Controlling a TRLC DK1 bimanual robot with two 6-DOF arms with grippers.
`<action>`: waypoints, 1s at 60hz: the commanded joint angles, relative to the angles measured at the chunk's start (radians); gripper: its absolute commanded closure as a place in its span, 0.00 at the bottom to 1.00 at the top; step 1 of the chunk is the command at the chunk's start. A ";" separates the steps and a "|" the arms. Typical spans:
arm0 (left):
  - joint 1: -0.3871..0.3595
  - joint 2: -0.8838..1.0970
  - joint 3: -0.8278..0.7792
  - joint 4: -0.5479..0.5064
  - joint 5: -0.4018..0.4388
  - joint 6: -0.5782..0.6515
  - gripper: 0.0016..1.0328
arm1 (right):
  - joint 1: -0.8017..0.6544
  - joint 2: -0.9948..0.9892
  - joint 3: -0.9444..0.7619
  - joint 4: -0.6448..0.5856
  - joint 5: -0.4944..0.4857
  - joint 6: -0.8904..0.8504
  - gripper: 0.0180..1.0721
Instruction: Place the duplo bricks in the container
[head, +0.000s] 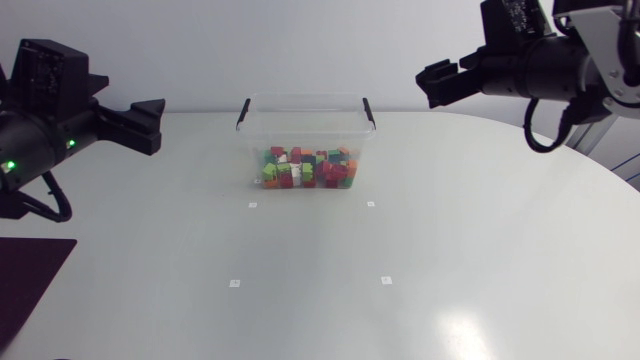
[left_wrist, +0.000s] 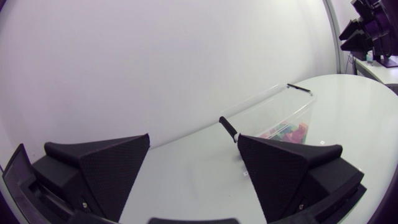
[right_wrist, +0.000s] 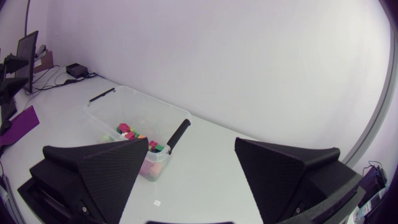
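A clear plastic container (head: 305, 112) with two black handles stands at the back middle of the white table, and several coloured duplo bricks (head: 305, 170) lie heaped inside it. My left gripper (head: 150, 122) hangs open at the far left, well apart from the container, nothing between its fingers. My right gripper (head: 438, 85) is open too, raised at the back right, empty. In the left wrist view the container (left_wrist: 273, 112) is ahead of the open left gripper (left_wrist: 193, 165). In the right wrist view the container (right_wrist: 134, 115) with bricks (right_wrist: 134, 134) lies ahead of the open right gripper (right_wrist: 189, 168).
Small white marker squares (head: 252, 205) dot the table (head: 450, 260) in front of the container. A dark purple mat (head: 25, 275) lies at the front left edge.
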 joint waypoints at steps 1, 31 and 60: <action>0.005 -0.049 -0.059 -0.002 -0.010 0.027 0.05 | -0.009 -0.066 -0.072 0.008 0.015 -0.007 0.05; 0.011 -0.336 -0.265 -0.036 -0.010 0.029 0.05 | -0.022 -0.400 -0.361 0.046 0.135 -0.030 0.05; 0.083 -0.591 -0.438 -0.060 -0.010 0.064 0.05 | -0.091 -0.707 -0.571 0.029 0.169 -0.070 0.05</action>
